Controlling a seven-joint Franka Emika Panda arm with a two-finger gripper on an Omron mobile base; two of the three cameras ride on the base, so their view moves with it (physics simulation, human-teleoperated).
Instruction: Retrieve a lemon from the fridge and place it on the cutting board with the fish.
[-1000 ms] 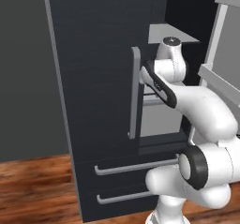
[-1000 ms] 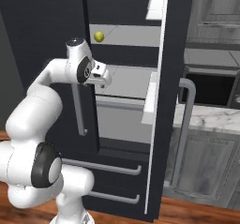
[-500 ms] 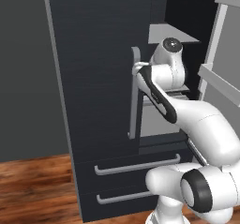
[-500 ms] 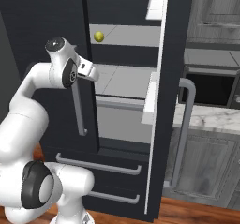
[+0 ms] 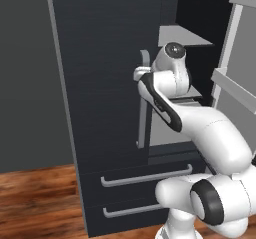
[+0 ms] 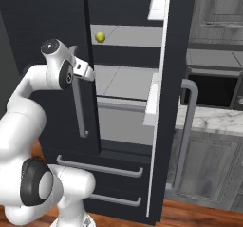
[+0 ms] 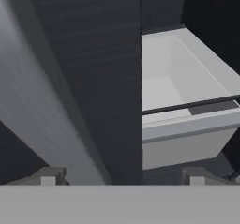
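The lemon (image 6: 100, 37) lies on an upper pale grey shelf inside the fridge (image 6: 123, 12). The fridge's right door (image 6: 163, 126) stands open and its left door (image 5: 100, 83) is shut. My gripper (image 6: 89, 73) (image 5: 137, 75) is at the top of the left door's grey bar handle (image 6: 81, 117) (image 5: 143, 113), below and left of the lemon. In the hand view the gripper (image 7: 119, 176) is open, its fingertips (image 7: 47, 176) far apart. The blurred handle (image 7: 47, 110) runs close by between them. The cutting board and the fish are out of view.
A pale grey bin (image 7: 187, 124) sits inside the fridge, right of the shut door's edge. Two handled drawers (image 5: 145, 175) lie below the doors. A white marbled counter (image 6: 213, 121) and grey cupboards (image 6: 209, 169) stand right of the open door. The floor (image 5: 35, 193) is wood.
The hand has pulled back to the left, out of the open compartment's front, and now sits by the left door's handle. The lemon and doors have not moved.
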